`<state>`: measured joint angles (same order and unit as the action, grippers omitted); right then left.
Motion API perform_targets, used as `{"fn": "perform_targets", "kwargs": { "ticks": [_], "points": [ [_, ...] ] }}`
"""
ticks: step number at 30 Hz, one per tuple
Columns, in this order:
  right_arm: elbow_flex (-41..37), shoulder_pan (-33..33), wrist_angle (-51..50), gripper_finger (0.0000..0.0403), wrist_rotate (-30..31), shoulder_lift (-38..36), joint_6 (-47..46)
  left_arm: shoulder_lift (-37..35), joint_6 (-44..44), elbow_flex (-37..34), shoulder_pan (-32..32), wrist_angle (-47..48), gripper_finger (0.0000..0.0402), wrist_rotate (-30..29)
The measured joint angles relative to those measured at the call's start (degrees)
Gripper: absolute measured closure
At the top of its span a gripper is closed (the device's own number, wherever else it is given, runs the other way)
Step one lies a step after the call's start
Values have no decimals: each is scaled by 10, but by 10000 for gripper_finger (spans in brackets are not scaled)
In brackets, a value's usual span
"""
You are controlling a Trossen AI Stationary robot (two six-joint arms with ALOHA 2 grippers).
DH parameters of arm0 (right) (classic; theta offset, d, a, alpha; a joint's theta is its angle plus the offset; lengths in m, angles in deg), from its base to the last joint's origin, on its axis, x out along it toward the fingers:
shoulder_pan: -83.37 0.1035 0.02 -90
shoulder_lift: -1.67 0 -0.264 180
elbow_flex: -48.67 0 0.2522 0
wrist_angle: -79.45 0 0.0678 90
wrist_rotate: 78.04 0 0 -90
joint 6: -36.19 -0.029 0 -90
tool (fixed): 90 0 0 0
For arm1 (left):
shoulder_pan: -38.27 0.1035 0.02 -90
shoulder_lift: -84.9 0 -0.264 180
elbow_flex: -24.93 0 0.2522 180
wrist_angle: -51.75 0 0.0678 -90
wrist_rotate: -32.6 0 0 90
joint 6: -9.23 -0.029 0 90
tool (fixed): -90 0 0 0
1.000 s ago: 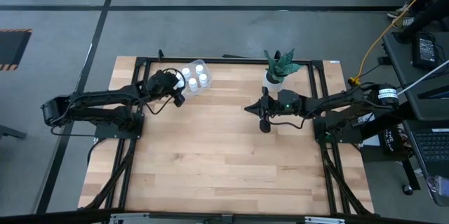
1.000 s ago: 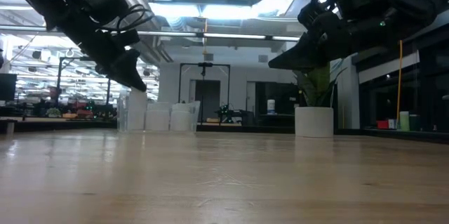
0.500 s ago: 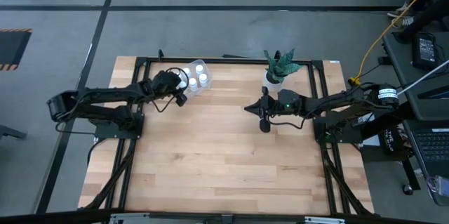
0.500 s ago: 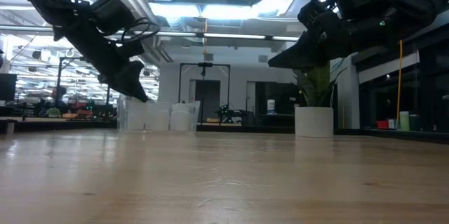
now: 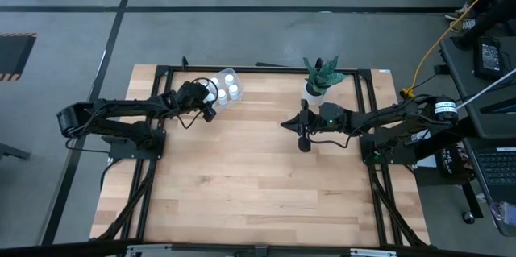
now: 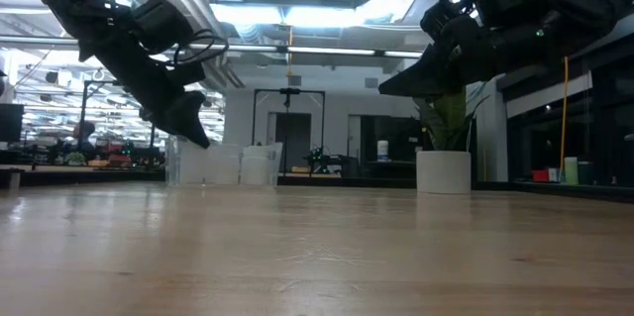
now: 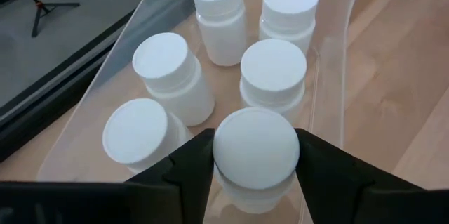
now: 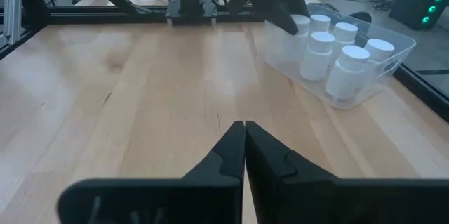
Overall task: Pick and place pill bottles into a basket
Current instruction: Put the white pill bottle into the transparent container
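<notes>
Pill bottles (image 7: 219, 15) stand inside the basket (image 7: 335, 76) at the desk's far left; the left pincer (image 7: 256, 155), open around one bottle (image 7: 256, 148), hangs over it. Next, I reckon, a grasp. The right pincer (image 8: 243, 150), fingers together, waits mid-desk.

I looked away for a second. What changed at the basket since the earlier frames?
The left gripper, open around a pill bottle, came lower over the basket and nearer the bottles inside. The right gripper stayed shut above mid-table; basket and plant pot did not move.
</notes>
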<state>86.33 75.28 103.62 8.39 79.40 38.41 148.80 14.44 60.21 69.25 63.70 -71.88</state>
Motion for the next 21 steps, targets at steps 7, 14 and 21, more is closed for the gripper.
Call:
{"fn": "perform_targets", "kwargs": {
  "ticks": [7,14,21],
  "points": [
    [0,0,0,387,0,0,0,0,0,0,0,0,201,1],
    [0,0,0,387,0,0,0,0,-5,0,0,0,198,5],
    [0,0,0,387,0,0,0,-13,-25,0,-2,-2,197,16]
  ]
}}
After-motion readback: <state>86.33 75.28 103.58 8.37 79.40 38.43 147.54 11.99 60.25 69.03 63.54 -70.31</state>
